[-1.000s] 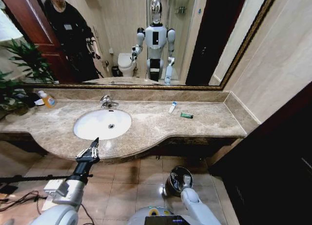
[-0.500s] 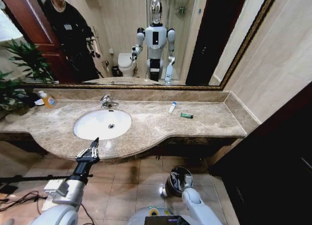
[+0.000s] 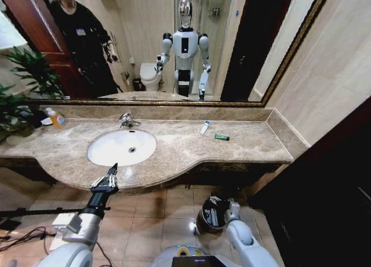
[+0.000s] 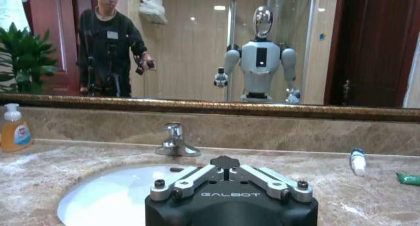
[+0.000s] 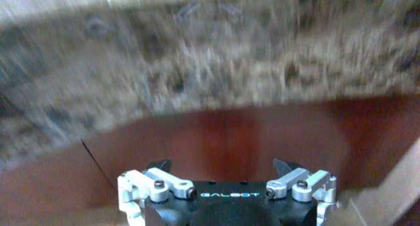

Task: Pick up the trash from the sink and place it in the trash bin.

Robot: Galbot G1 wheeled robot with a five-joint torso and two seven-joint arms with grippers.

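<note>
White tube w/ blue cap (image 3: 205,127) and small green tube (image 3: 222,137) lying on brown marble worktop (image 3: 174,148), right of sink (image 3: 122,147), well apart from basin; basin itself looks bare apart from drain. Prob light, stiff plastic, slick, apt to roll; best pinched across mid-body. Trash bin (image 3: 210,214) on tiled floor below worktop edge, right gripper (image 3: 232,207) just beside its rim, fingers spread, holding nothing. Left gripper (image 3: 106,180) hovering at worktop's front edge near sink, fingers' state: closed. Polished stone, big mirror behind, dark door to the right.
</note>
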